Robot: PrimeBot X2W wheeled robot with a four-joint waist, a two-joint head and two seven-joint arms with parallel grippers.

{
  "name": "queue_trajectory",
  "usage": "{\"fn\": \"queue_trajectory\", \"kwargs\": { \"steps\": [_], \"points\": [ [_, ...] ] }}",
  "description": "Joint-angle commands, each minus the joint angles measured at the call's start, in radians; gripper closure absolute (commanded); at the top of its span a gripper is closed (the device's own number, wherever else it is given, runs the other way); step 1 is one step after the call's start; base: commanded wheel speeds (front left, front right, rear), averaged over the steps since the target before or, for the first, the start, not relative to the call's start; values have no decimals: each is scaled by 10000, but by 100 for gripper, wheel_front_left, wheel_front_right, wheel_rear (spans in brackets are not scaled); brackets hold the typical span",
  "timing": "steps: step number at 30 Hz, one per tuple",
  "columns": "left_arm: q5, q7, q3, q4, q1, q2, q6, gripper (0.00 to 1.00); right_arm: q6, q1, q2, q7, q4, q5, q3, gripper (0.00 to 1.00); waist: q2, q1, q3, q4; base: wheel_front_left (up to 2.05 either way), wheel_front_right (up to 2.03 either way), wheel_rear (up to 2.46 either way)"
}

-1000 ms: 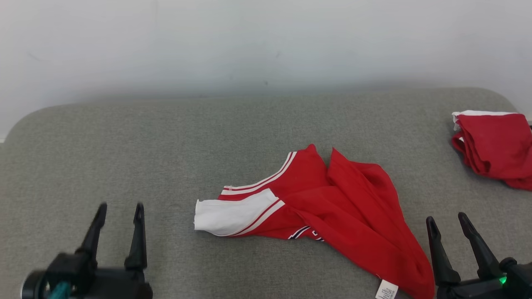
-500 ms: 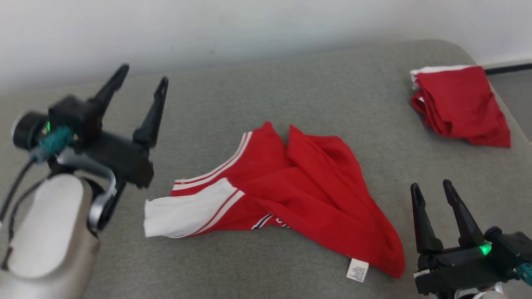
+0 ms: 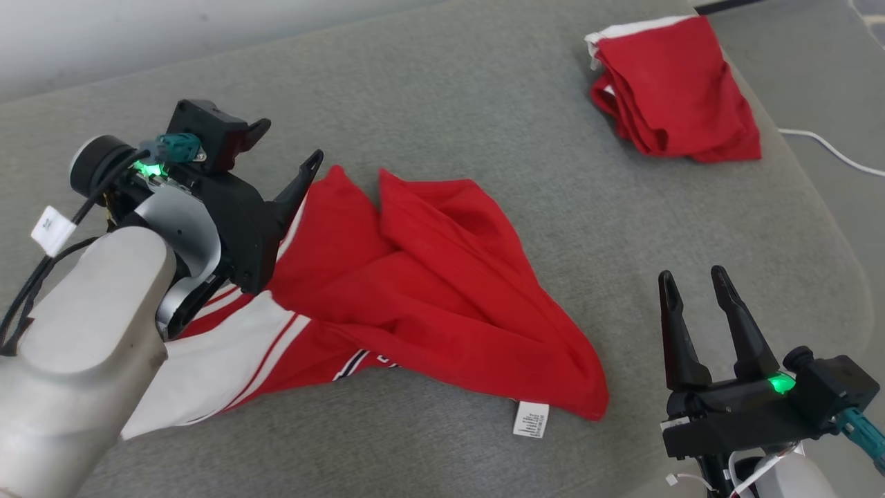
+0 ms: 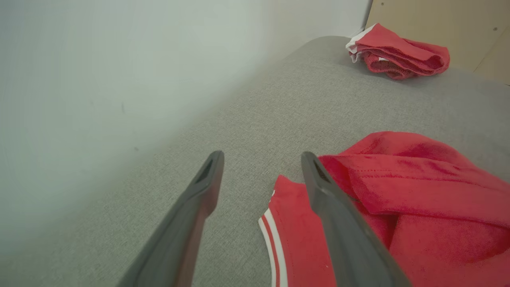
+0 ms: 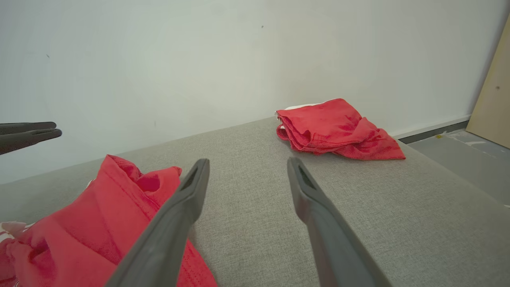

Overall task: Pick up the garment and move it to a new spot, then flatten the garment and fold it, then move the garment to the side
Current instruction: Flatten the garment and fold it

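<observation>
Jaws wide, empty: left gripper (image 4: 261,158) over garment (image 3: 429,290), right gripper (image 3: 691,275) beside.

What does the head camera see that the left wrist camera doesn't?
Head view, not left wrist view: the right end effector, open beside the garment; the garment's white tag; a white cable on the floor.
Left wrist view, not head view: a tan board behind the folded pile.
Both: the crumpled red garment, the folded red pile, the grey cushion, the wall, and the open left end effector at the garment's striped edge.
</observation>
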Motion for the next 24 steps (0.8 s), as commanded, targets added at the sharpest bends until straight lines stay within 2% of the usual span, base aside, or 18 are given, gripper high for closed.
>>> {"fn": "queue_trajectory", "kwargs": {
  "steps": [1,10,15,22,23,24],
  "points": [
    [-216,85,-241,127,-199,100,25,0,-25,-128,69,-1,13,58,23,0,-1,-2,555,-572,0,0,0],
    [-1475,372,-2734,1057,-975,655,24,0,-25,-365,109,-1,116,82,95,0,-1,-2,753,-810,0,0,0],
    [-1636,114,-3576,1828,-1366,768,26,0,-25,-426,96,-1,152,86,165,0,-1,-2,774,-882,0,0,0],
    [-2169,353,-4326,2592,-1428,480,22,0,-25,-441,26,-1,168,90,142,0,-1,-2,748,-853,0,0,0],
    [-2177,371,-4427,2679,-1444,465,22,7,-25,-446,23,-1,161,86,134,0,-1,-2,746,-837,0,0,0],
    [-2236,336,-4503,2729,-1459,430,24,76,-25,-442,13,-1,149,80,115,0,-1,-2,741,-805,0,0,0]
  ]
}}
